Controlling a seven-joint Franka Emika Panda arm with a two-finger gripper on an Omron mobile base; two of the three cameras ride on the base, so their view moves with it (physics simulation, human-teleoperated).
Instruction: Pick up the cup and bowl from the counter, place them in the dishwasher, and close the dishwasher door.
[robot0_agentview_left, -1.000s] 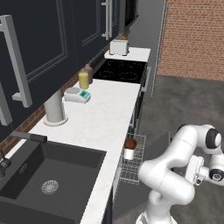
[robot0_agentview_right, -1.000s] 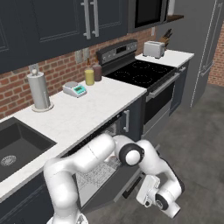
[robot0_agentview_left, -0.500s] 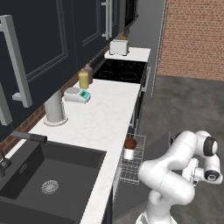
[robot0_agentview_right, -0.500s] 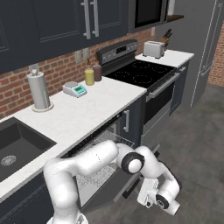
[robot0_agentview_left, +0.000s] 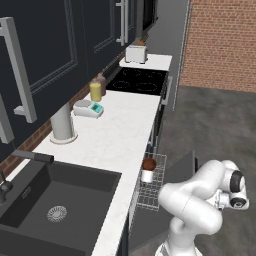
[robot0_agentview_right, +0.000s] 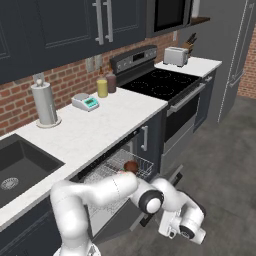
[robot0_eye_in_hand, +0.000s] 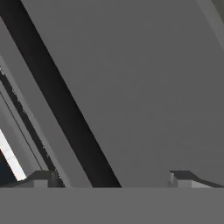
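Note:
The cup (robot0_agentview_left: 147, 175), whitish, stands in the dishwasher's pulled-out wire rack (robot0_agentview_left: 150, 192). The dark reddish-brown bowl (robot0_agentview_left: 149, 163) sits right behind it in the same rack; in the right base view the bowl (robot0_agentview_right: 131, 166) shows just past my arm. The dishwasher door (robot0_agentview_left: 179, 172) hangs open below the white counter (robot0_agentview_left: 117, 135). My gripper (robot0_agentview_right: 169, 231) is low, out beyond the door's outer edge. In the hand view the gripper (robot0_eye_in_hand: 113, 180) is open and empty, fingertips (robot0_eye_in_hand: 41, 179) wide apart, facing a flat grey panel up close.
On the counter stand a paper towel roll (robot0_agentview_left: 62, 122), a grey scale (robot0_agentview_left: 88, 108), a yellow jar (robot0_agentview_left: 95, 91) and a toaster (robot0_agentview_left: 135, 53). A dark sink (robot0_agentview_left: 55, 200) lies left, the black cooktop (robot0_agentview_left: 140, 80) farther along. Open floor (robot0_agentview_left: 215, 125) lies right.
My hand has stayed low beside the open door's outer edge. The cup and bowl have stayed in the rack. The jaws stayed wide.

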